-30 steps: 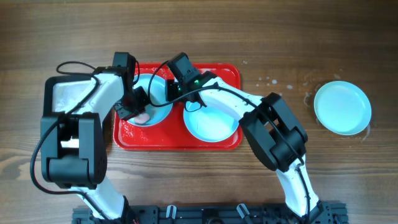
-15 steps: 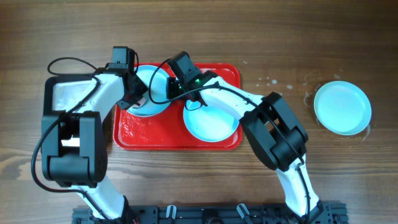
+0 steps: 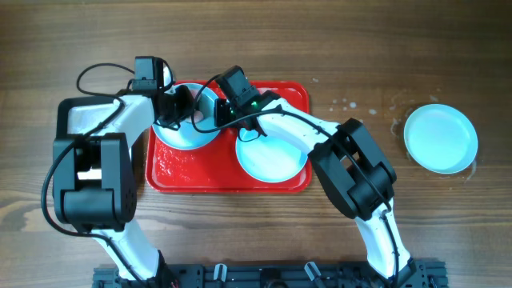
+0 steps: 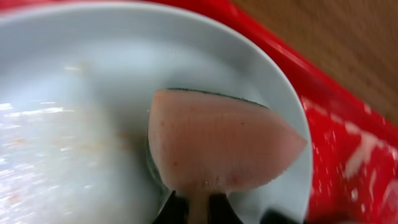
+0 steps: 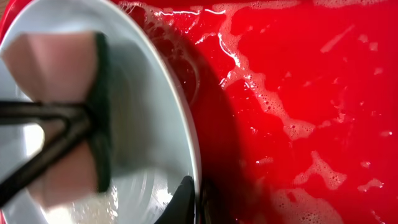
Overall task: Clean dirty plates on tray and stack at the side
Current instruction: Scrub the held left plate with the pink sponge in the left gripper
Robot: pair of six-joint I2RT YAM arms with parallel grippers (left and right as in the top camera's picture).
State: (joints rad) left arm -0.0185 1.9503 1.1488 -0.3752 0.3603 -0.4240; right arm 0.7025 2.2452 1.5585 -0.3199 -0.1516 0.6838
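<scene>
The red tray (image 3: 228, 180) carries two plates. My left gripper (image 3: 179, 106) is shut on a pink sponge (image 4: 224, 143) with a dark green backing, pressed onto the wet left plate (image 3: 192, 136) near its far rim. My right gripper (image 3: 218, 117) is shut on that plate's right rim (image 5: 194, 155), one finger inside and one outside. In the right wrist view the sponge (image 5: 53, 62) shows at upper left, over the same plate. The second plate (image 3: 272, 158) lies flat on the tray's right half. A third plate (image 3: 440, 138) sits on the table at the far right.
A black-rimmed silver tray (image 3: 86, 120) lies left of the red tray, under my left arm. White foam (image 5: 298, 124) streaks the red tray's floor. Small water drops (image 3: 346, 104) dot the wood between the tray and the far-right plate.
My left gripper has carried the sponge from the near left of the plate across to its far side. My right gripper has kept its hold on the rim.
</scene>
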